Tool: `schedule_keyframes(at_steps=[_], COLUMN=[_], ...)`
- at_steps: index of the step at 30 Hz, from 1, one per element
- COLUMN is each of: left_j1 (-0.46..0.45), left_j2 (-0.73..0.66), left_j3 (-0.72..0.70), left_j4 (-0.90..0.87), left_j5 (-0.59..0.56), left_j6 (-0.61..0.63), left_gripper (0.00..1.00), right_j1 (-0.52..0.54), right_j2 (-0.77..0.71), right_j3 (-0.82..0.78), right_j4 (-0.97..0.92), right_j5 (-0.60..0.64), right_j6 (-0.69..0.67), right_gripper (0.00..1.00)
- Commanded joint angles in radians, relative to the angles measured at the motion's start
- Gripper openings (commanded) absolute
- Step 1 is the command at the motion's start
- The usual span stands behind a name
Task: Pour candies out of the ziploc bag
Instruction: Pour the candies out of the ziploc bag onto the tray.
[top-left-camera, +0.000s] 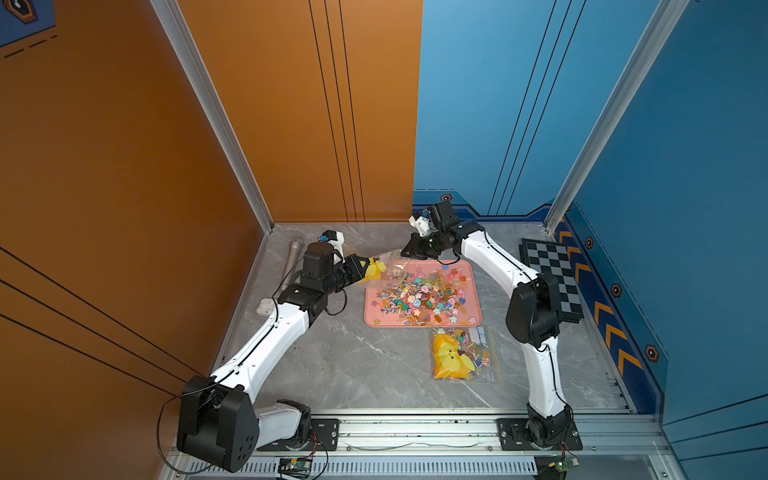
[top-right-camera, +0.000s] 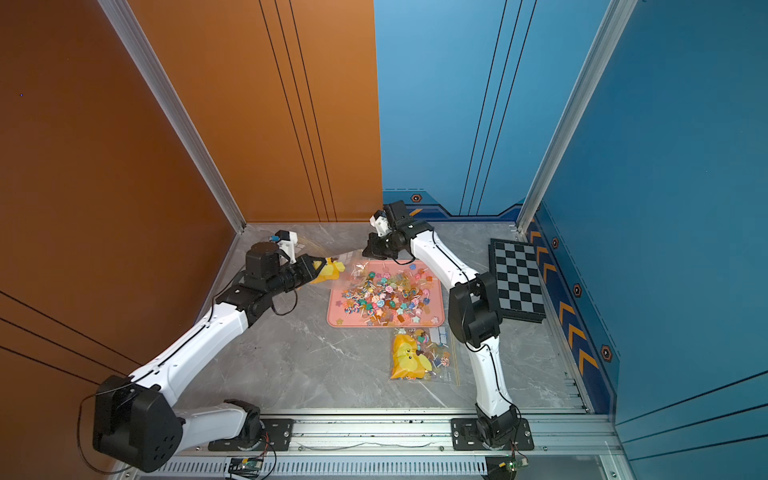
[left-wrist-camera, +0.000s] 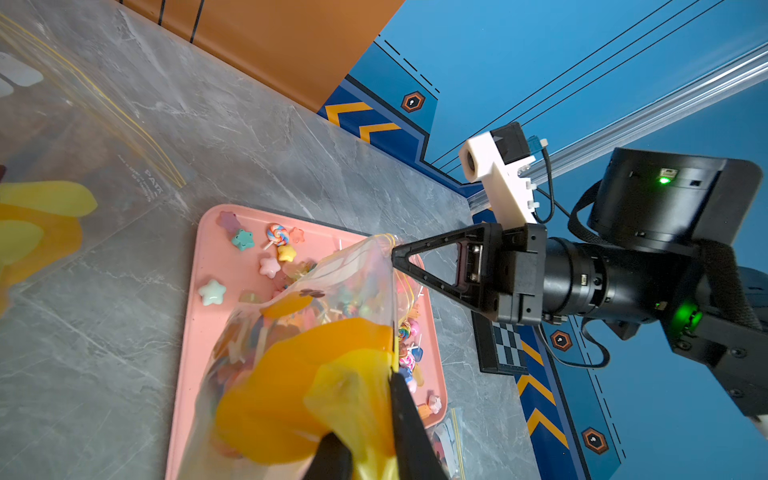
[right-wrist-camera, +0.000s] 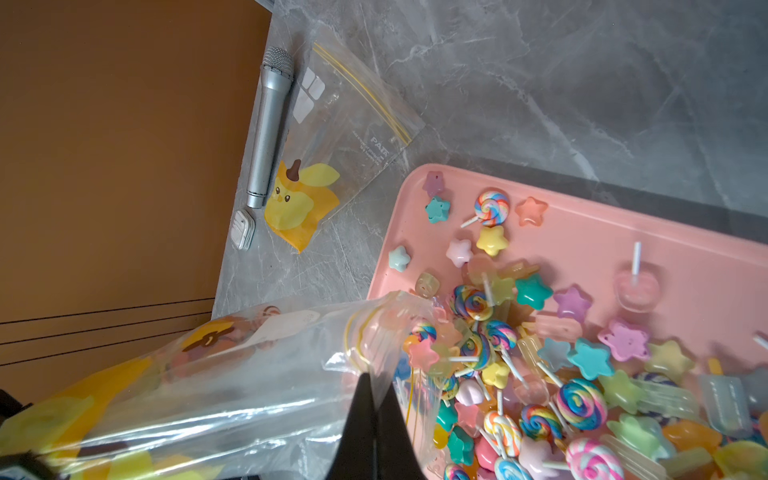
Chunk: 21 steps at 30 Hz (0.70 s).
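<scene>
Nearest the arm bases, a second bag (top-left-camera: 459, 353), clear with a yellow cartoon print and holding sweets, lies flat on the grey marble table (top-left-camera: 353, 365), just in front of the pink tray (top-left-camera: 415, 323). The candies (top-left-camera: 424, 293), tiny stars and swirl lollipops in many colours, are spread across most of the tray. At the tray's far left corner the ziploc bag (top-left-camera: 384, 270) is stretched between both arms, its open mouth over the tray and sweets heaped at the opening. The left gripper (top-left-camera: 366, 266) is closed to a narrow pinch on the bag's yellow printed bottom end. The right gripper (top-left-camera: 409, 249) is closed tight on the zip rim at the mouth. Whether any sweets remain inside the bag is hard to tell. Farther back on the left, an empty bag (right-wrist-camera: 353, 137) lies flat beside a silver microphone (right-wrist-camera: 270, 124) and a small white case (right-wrist-camera: 243, 228), along the orange wall. A chessboard (top-left-camera: 548, 278) lies at the far right.
</scene>
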Motion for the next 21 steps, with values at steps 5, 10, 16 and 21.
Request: schedule_keyframes(at_steps=[5, 10, 16, 21], left_j1=[-0.034, -0.058, -0.08, -0.095], left_j2=[-0.011, 0.008, 0.017, 0.034], left_j3=[0.031, 0.06, 0.062, 0.11], left_j4=[0.043, 0.025, 0.016, 0.01], left_j5=[-0.059, -0.072, -0.09, -0.098], left_j6=[0.025, 0.042, 0.055, 0.063], left_gripper=[0.0, 0.0, 0.0, 0.0], right_j1=[-0.083, -0.093, -0.106, -0.124], right_j2=[-0.074, -0.09, -0.154, -0.176], right_j3=[-0.088, -0.125, -0.182, -0.199], right_j4=[-0.049, -0.05, -0.049, -0.047], right_j5=[0.133, 0.147, 0.146, 0.148], right_j6=[-0.045, -0.061, -0.072, -0.078], right_gripper=[0.0, 0.0, 0.0, 0.0])
